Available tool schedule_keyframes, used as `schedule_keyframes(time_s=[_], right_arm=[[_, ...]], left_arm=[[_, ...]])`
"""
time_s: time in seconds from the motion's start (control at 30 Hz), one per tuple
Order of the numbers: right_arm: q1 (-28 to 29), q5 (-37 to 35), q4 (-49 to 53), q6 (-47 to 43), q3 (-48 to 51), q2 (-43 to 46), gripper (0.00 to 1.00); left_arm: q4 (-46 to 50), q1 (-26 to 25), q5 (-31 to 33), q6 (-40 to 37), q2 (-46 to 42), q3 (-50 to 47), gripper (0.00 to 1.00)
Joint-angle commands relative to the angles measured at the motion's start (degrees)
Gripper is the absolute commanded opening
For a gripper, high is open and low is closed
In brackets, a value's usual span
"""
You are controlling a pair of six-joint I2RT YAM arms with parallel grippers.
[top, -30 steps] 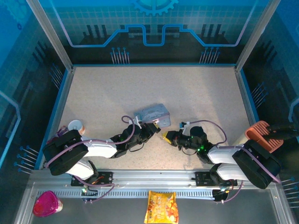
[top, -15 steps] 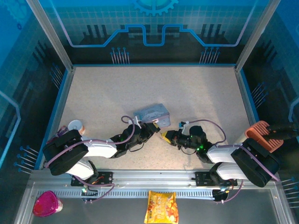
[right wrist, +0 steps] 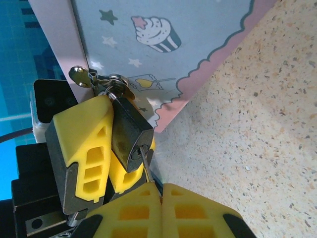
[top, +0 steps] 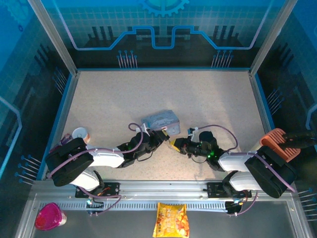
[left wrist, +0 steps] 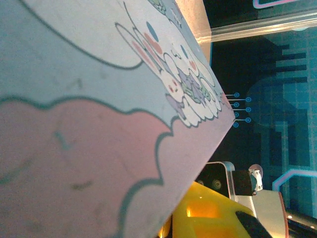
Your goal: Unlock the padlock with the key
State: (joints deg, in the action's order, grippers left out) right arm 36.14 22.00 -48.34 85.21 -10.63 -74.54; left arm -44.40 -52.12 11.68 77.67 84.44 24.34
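Observation:
A small dark padlock (right wrist: 130, 134) hangs by its silvery shackle (right wrist: 116, 83) from the hasp of the pale blue tin (right wrist: 163, 59). The yellow fingers (right wrist: 84, 148) of my left gripper (top: 166, 135) are shut on the padlock's body, beside the tin (top: 161, 120). My right gripper (right wrist: 162, 191) is shut on the key. The key's thin blade (right wrist: 145, 166) runs up into the keyhole in the padlock's bottom face. From above, the right gripper (top: 174, 144) meets the left one nose to nose. The left wrist view looks along the tin's printed lid (left wrist: 99, 124).
A paper cup (top: 79, 133) stands at the left edge of the speckled table (top: 148, 94). An orange-brown holder (top: 280, 144) sits at the right edge. A snack bag (top: 172, 220) and a pink container (top: 49, 216) lie in front of the front rail.
My right gripper has edged slightly left toward the padlock with the key. The left arm and the tin have stayed put.

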Motion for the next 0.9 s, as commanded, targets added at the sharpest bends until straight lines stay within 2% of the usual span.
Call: schedule_keyframes(time_s=[0.0,0.43,0.73,0.87], right_arm=[[-3.96,-5.06,-2.90,-1.45,-2.16,-0.65,0.00],[-4.50,-3.99,2.56,-7.82,-4.92,0.26,0.00],[-7.22,0.57,-14.87,2.80,-2.60,-6.88,0.00],[-7.69,-0.62,-16.12,3.54,-2.02,-10.41,0.00]], left_arm=[[-5.55,-5.88,-15.55,0.12,-2.25,3.35,0.00],[-6.14,-6.81,-15.91,0.94,-2.34,3.87,0.00],[-6.71,-7.12,-16.03,1.06,-1.92,3.70,0.00],[-7.00,-7.26,-15.90,1.07,-2.06,3.69,0.00]])
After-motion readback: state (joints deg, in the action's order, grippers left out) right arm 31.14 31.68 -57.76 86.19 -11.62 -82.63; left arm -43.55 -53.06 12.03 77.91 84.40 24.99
